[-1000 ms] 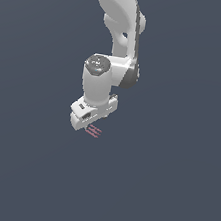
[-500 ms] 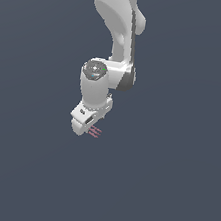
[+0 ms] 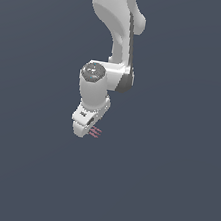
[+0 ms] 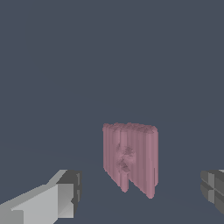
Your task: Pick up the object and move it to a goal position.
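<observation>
Between the two fingertips in the wrist view, ahead of them and touching neither, sits the small pinkish-red ribbed object [image 4: 130, 157], a blocky piece with vertical grooves, a rough dent on its face and a notch in its lower edge; one light-grey finger with a dark pad [image 4: 61, 199] shows on one side, the dark pad of the other finger [image 4: 213, 189] at the opposite edge; jaws are spread wide, gap much broader than the object, clear space on both sides; gripper [image 4: 140, 194] holds nothing. In the exterior view the white jointed robot arm [image 3: 116, 37] comes down from the top and bends at a grey-capped joint; the white gripper [image 3: 83, 128] points downward; the object [image 3: 95, 132] shows only as a few short thin pinkish streaks just beside the gripper tip, toward the exterior view's right; fingers themselves too small to make out there; plain dark blue-grey backdrop [image 3: 172, 183] all around, no surface edge visible.
</observation>
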{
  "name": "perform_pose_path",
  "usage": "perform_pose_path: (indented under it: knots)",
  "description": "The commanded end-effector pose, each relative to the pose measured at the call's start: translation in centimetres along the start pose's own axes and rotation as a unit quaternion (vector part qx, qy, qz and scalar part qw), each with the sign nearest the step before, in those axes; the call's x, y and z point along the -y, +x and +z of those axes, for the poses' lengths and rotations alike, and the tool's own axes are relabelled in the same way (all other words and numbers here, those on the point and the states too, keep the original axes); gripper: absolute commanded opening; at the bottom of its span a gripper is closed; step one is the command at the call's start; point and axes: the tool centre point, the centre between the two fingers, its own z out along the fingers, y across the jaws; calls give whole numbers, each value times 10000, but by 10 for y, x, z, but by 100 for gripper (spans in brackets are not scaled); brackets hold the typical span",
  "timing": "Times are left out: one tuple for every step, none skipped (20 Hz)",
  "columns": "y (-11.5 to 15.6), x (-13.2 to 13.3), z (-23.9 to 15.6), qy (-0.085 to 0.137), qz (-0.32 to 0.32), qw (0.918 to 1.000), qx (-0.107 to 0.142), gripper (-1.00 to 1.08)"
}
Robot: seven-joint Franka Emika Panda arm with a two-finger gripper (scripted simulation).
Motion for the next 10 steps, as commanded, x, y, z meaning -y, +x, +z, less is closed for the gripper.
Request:
perform_pose_path:
  knots:
    - [0,0,1,-1,-53,10000,-4,100]
    - [0,0,1,-1,-56,10000,-4,100]
    - [0,0,0,0,-34,10000,-2,100]
    - [0,0,1,0,-34,10000,-2,100]
    - [0,0,2,0,-34,10000,-2,100]
    - [0,0,4,0,-34,10000,-2,100]
    - [0,0,7,0,-38,10000,-2,100]
    - [0,0,10,0,-38,10000,-2,100]
    - [0,0,14,0,-41,10000,-3,100]
    - [0,1,19,0,-45,10000,-3,100]
